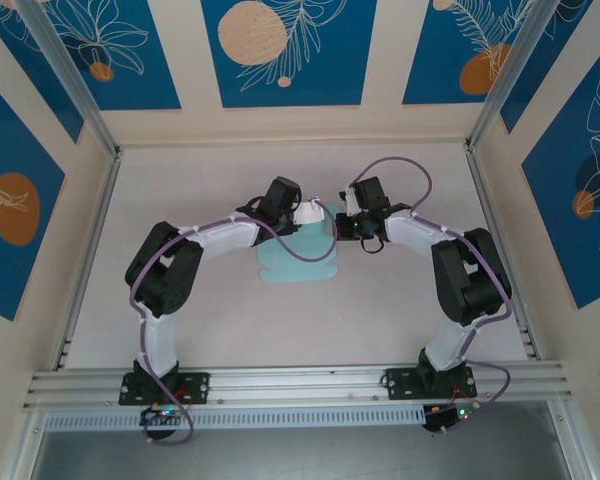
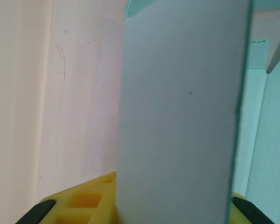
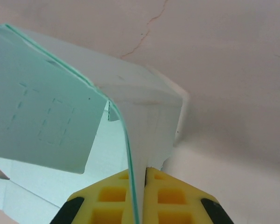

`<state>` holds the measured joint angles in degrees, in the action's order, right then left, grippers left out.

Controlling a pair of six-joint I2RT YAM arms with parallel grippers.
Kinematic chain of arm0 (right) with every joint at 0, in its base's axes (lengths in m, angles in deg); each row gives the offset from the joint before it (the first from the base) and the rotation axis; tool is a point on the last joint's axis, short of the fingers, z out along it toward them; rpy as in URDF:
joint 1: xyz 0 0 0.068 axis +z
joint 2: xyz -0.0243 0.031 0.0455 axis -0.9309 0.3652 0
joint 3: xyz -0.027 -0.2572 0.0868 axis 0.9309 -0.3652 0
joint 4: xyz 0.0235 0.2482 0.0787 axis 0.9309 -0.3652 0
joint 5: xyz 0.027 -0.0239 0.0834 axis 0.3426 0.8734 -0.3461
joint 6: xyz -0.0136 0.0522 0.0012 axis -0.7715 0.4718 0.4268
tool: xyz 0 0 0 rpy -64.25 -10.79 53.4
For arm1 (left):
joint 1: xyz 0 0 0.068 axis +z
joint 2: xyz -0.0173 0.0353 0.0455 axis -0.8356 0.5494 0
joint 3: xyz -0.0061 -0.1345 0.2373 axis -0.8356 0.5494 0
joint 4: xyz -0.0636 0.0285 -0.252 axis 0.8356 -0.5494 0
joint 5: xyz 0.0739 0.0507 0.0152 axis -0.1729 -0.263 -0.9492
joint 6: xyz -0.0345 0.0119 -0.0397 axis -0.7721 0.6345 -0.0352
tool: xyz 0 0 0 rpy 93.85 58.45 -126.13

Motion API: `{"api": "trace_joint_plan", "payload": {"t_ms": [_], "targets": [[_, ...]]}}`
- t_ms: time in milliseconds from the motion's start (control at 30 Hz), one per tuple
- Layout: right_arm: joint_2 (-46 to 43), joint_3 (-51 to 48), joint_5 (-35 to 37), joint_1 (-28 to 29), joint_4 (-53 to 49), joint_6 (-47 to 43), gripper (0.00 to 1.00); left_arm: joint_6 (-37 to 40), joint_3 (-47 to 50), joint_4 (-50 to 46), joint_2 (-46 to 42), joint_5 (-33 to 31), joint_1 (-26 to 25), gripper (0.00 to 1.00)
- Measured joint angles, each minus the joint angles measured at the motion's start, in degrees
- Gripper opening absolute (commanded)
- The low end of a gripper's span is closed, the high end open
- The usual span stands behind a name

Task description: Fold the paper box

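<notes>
The paper box (image 1: 296,264) lies mid-table as a pale blue card, with its far part lifted and showing a white underside. My left gripper (image 1: 292,206) reaches it from the left. In the left wrist view a grey-white panel of the paper box (image 2: 182,102) stands upright and spans the whole gap of the left gripper (image 2: 175,207), touching both yellow fingers (image 2: 79,203). My right gripper (image 1: 342,224) comes in from the right. Its yellow pads (image 3: 175,193) are pressed together on a thin curved wall of the paper box (image 3: 42,112), where the right gripper (image 3: 145,173) is shut.
The pale table (image 1: 180,190) is fenced by aluminium posts (image 1: 70,80) and patterned blue walls. A slotted rail (image 1: 300,385) carrying both arm bases runs along the near edge. Bare table lies left, right and behind the card.
</notes>
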<state>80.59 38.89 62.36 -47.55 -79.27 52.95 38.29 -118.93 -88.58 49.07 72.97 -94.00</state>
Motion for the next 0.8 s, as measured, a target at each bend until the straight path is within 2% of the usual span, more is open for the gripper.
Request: {"api": "trace_joint_plan", "payload": {"t_ms": [800], "targets": [[3.8,9.4,-9.1,-2.1,-9.7,8.1,0.00,-0.1,0.0,1.3,0.0,-1.3,-0.1,0.25]]}}
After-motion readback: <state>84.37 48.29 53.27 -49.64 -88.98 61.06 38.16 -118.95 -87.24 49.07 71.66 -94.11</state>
